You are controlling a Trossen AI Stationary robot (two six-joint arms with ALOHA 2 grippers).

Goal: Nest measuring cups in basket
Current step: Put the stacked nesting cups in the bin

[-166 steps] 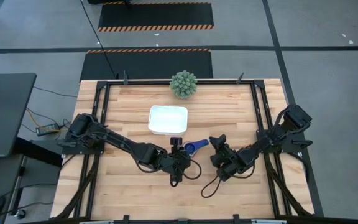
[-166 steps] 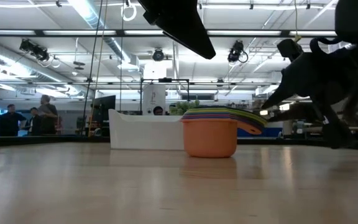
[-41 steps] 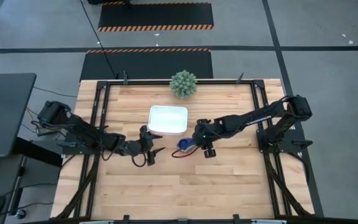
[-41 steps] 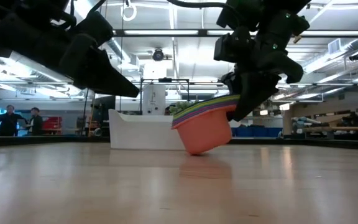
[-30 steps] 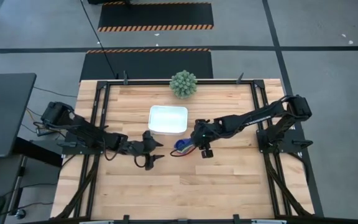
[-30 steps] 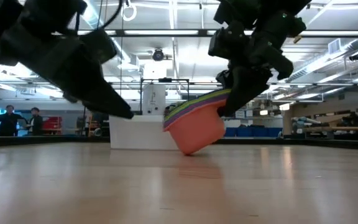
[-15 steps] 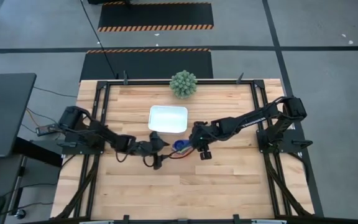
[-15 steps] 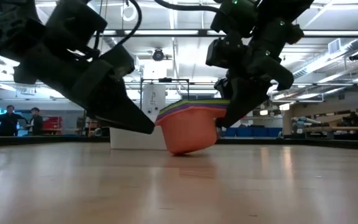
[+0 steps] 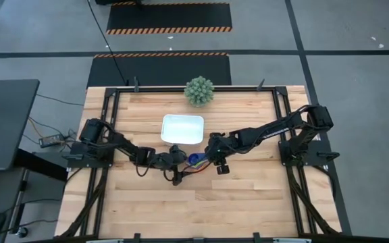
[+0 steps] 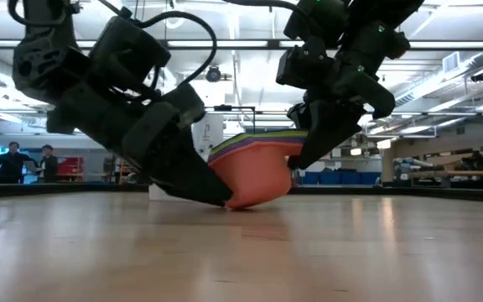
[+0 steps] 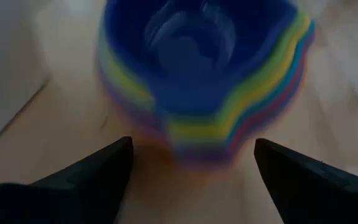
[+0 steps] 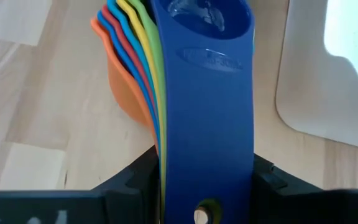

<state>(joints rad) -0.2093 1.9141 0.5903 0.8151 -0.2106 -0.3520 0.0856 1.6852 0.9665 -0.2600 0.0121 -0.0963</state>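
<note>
The measuring cups [image 9: 194, 160] sit nested in one stack, orange outermost and dark blue innermost [image 11: 197, 74], just near of the white basket [image 9: 182, 129]. In the low view the stack [image 10: 254, 172] is tilted, handle side raised. My right gripper [image 9: 206, 156] is shut on the stacked handles. My left gripper [image 9: 181, 164] is open and low at the stack's left side, its fingers [image 11: 92, 180] standing on either side of the cups' rounded end with a gap showing. My right gripper [image 12: 204, 186] pinches the stacked handles [image 12: 207, 124] between its two fingers, which press the handles' two long edges. The fingers slant down from the table's right and run along the handles. The stack is tilted, and the orange cup's bottom edge [image 10: 241, 204] is at the table.
A spiky green ball-shaped plant [image 9: 199, 91] stands at the far edge behind the basket. The basket's wall [image 12: 328, 93] lies close beside the stack. Bare wood stretches across the near half of the table. People stand far off in the room.
My left gripper has swung toward the table's right and come down, so that its fingers now flank the cups' rounded end. The stack held by my right gripper has tipped back a little toward level.
</note>
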